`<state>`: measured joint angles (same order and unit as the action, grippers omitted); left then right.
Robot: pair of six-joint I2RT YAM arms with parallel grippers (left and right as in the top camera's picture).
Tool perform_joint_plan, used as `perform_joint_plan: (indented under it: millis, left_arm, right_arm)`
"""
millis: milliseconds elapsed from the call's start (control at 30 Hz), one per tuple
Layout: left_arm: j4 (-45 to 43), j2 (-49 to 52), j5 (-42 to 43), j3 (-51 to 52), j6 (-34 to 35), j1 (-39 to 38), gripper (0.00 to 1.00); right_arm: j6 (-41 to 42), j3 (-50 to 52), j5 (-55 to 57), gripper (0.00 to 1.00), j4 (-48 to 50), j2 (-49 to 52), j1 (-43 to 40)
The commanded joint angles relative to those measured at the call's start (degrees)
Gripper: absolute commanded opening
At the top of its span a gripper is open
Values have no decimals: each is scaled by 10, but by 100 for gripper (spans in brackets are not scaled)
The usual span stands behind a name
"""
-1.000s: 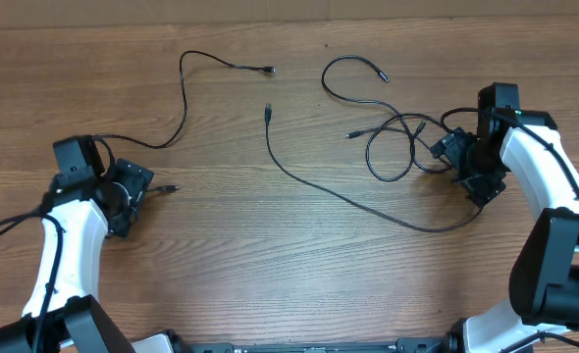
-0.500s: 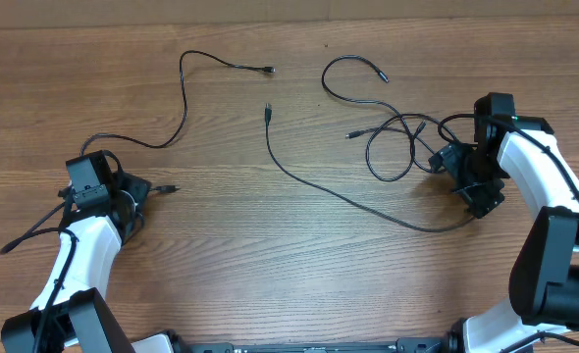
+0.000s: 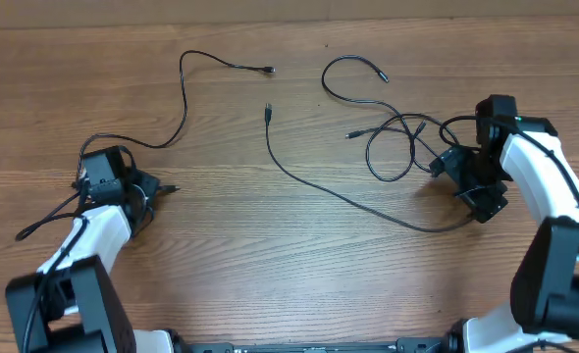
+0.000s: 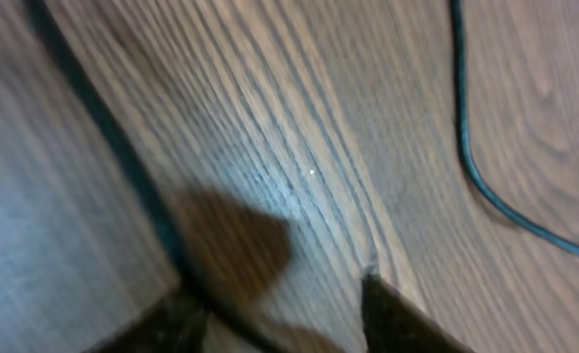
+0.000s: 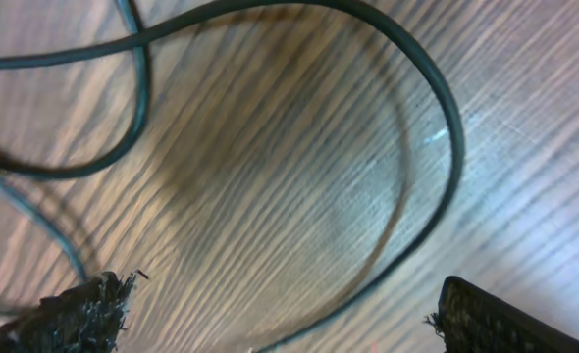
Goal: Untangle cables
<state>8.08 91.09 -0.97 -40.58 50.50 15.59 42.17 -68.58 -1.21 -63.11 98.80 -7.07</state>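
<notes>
Since the earlier frame the left arm has swung inward and the left claw (image 3: 144, 188) has narrowed; a gap shows between its fingers, nothing clamped. The right claw (image 3: 463, 181) is fully released. The cables (image 3: 399, 147), thin and black, lie looped just inboard of it, that arm nearer; one long strand trails across the surface (image 3: 270, 265) toward centre

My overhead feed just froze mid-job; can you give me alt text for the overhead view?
Thin black cables lie across a wooden table: a tangle of loops at right, next to the wide-open right pincer, one long strand curving through the middle, and another winding from the top down to the left pincer.
</notes>
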Motion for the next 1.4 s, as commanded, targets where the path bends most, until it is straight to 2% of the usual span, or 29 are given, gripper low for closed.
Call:
perform_joint_plan:
  millis: [0, 33, 133, 267, 333, 433, 500, 567, 700, 900, 1133, 1367]
  left_arm:
    - [-23, 19, -9, 5, -21, -2, 7]
    - [-37, 19, -7, 4, -47, -2, 4]
    - [-43, 14, 12, -26, -140, -1, 4]
    - [47, 10, 21, -134, -258, -1, 4]
    - [103, 10, -9, -198, -307, 3, 4]
    - [177, 10, -113, -305, -358, 18, 4]
    - [212, 10, -177, -373, -362, 38, 5]
    - [228, 10, -200, -434, -360, 64, 4]
    - [222, 14, -152, -527, -308, 124, 4]
    - [187, 65, -142, -672, -376, 183, 9]
    - [202, 180, -181, -841, -455, 178, 11]
    - [253, 290, -172, -888, -462, 154, 10]
  right_arm:
    - [-5, -28, -24, 100, -2, -69, 3]
    - [-5, -28, -40, 100, 0, -83, 3]
    - [-16, -28, -89, 100, 11, -111, 10]
    - [-57, -28, -113, 100, 44, -116, 52]
    - [-56, -28, -113, 100, 64, -115, 76]
    - [-56, -28, -108, 100, 104, -115, 116]
    - [-56, -28, -96, 100, 125, -115, 141]
    - [-56, -28, -86, 100, 143, -113, 165]
    - [-56, -28, -85, 100, 164, -103, 199]
    - [-56, -26, -85, 100, 157, -85, 238]
    - [-56, -26, -71, 100, 162, -81, 265]
    - [-56, -26, -68, 100, 162, -81, 269]
